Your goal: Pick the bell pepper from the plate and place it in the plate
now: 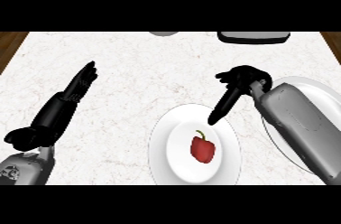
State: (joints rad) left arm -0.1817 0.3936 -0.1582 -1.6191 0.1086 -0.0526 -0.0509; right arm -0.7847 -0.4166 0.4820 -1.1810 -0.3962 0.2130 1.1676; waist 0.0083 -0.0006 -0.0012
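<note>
While your right hand (234,90) hangs with straight fingers angled toward the glossy red bell pepper (202,148) lying on the round white plate (163,146), your left hand (66,101) rests flat, fingers extended.

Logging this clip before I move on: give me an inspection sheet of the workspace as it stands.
Surface: white marbled counter, brown wood showing at both upper corners.
Job's things: red pepper lies in the white plate; second plate at right, mostly hidden under the right forearm.
Clutter: grey object and a smaller grey one, both cut off at the far edge; cannot tell what they are.
Hands: right hand above the first plate's far rim, fingers extended down toward it, not touching the pepper; left hand open at left, resting, holds nothing.
Cables: nothing seen.
Surroundings: nothing seen beyond the counter.
</note>
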